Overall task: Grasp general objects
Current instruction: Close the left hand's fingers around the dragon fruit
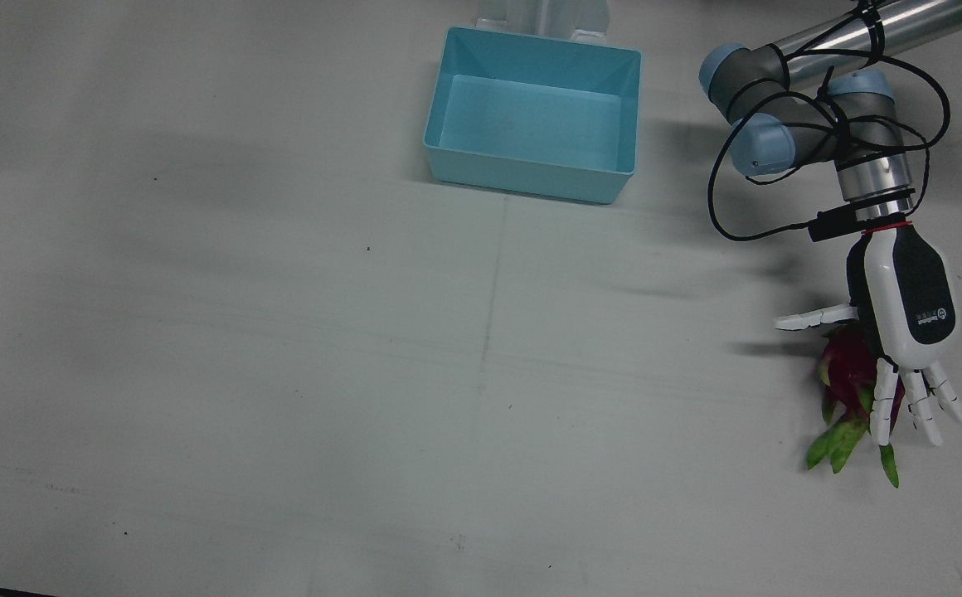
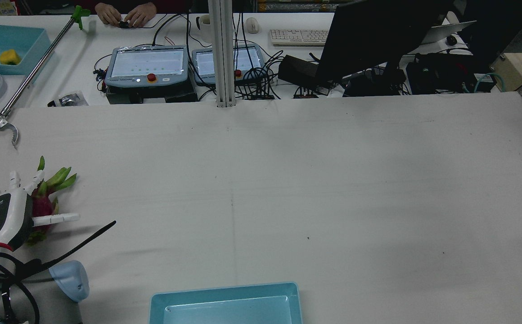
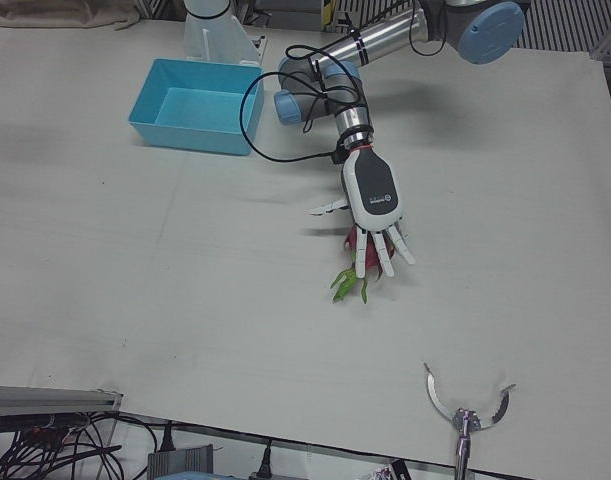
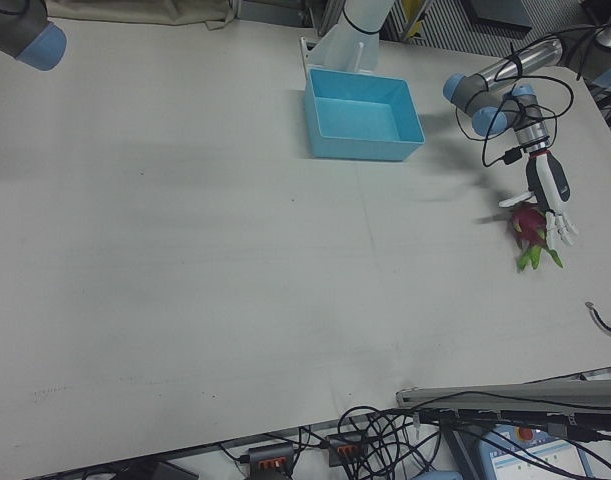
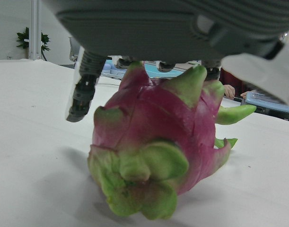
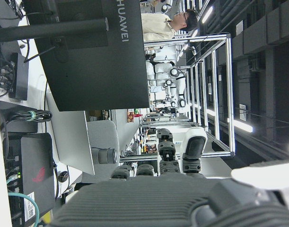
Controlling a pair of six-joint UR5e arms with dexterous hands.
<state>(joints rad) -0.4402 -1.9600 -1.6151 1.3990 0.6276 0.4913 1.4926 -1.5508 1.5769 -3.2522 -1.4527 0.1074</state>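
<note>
- While the dragon fruit lies on the desk near its edge, the left hand is down over it, fingers spread, holding nothing.
- Curl around the red body, not the leaves.
- The right hand is open and empty.

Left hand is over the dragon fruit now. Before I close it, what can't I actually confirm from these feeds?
- Contact: the left hand covers the dragon fruit from above in the front view; touching or not is unclear.
- Fingertips: in the left hand view most are hidden behind the fruit.
- Blue bin: cut off by the rear view's bottom edge.
- Right hand: only its own view shows it, with fingers apart and nothing seen held.
</note>
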